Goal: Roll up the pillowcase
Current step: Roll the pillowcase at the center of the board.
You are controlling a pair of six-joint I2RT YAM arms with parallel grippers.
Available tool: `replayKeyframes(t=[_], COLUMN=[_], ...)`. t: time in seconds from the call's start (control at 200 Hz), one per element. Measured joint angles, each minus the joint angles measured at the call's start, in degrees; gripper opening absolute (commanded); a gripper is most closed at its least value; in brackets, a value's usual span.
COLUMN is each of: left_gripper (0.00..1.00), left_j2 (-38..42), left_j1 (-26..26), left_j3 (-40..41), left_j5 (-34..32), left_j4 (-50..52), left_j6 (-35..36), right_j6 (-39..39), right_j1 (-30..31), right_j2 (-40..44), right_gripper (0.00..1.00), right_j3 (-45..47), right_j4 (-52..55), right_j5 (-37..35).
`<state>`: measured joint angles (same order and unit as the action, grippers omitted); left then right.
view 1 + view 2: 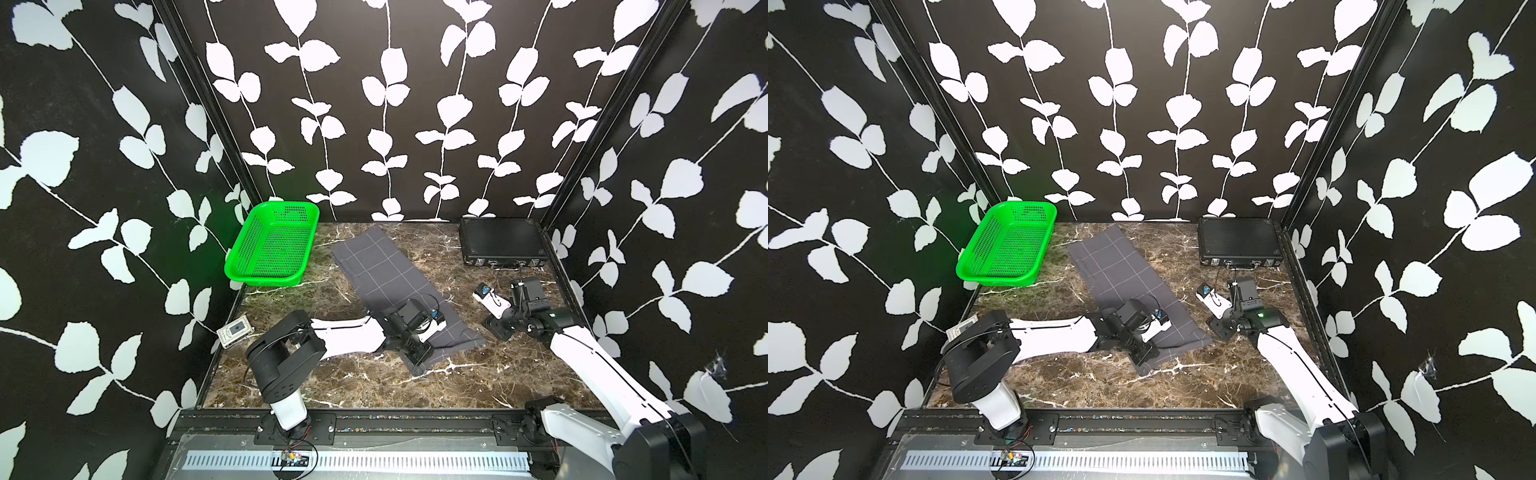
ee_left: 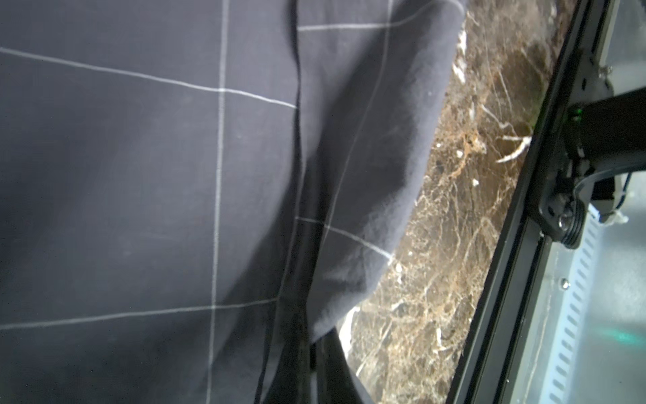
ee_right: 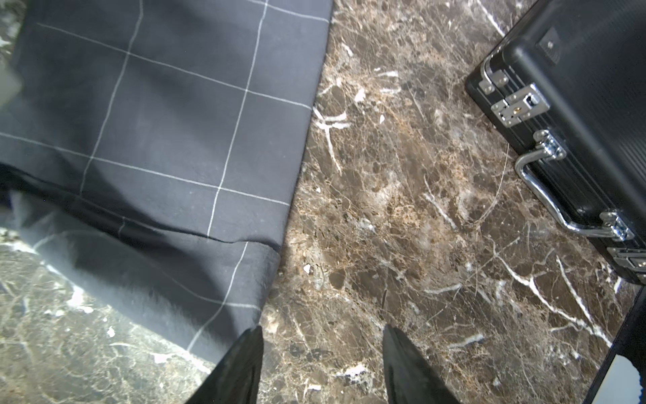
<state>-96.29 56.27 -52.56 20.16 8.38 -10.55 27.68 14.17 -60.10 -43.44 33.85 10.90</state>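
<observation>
Pillowcase (image 1: 386, 270) is laid mid-frame, long axis upper left to lower right. Lower end is pinched in the closed left pincer (image 1: 417, 363); right pincer (image 3: 321, 363) is held half-open, empty, just right.

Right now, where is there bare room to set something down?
Free: the table strip between the pillowcase and front rail; the patch between pillowcase and black case. Crowded: left gripper and right gripper around the pillowcase's near end; green basket at far left.
</observation>
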Motion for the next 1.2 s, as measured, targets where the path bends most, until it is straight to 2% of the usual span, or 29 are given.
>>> replayKeyframes(t=[0.265,0.57,0.835,1.2], left_gripper=[0.01,0.07,0.21,0.18], left_j2=[1.75,1.75,1.38,-1.90], left_j1=[-3.63,-6.23,-6.95,-8.94], left_j3=[2.05,2.05,0.92,-3.93], left_j5=[1.16,1.95,1.92,1.81], left_j4=[-2.56,-1.79,1.38,4.13], left_j6=[-3.23,-2.95,-0.61,3.67], right_j6=[0.74,0.66,-1.38,-3.56], right_j1=[0.00,0.11,3.91,9.86], right_j2=[0.68,-1.90,-10.56,-20.44], right_gripper=[0.58,0.58,0.56,0.55], right_j3=[0.00,0.48,1.11,1.07], right_j4=[0.33,-1.99,-10.47,-21.86], right_j5=[1.99,5.57,6.29,2.21])
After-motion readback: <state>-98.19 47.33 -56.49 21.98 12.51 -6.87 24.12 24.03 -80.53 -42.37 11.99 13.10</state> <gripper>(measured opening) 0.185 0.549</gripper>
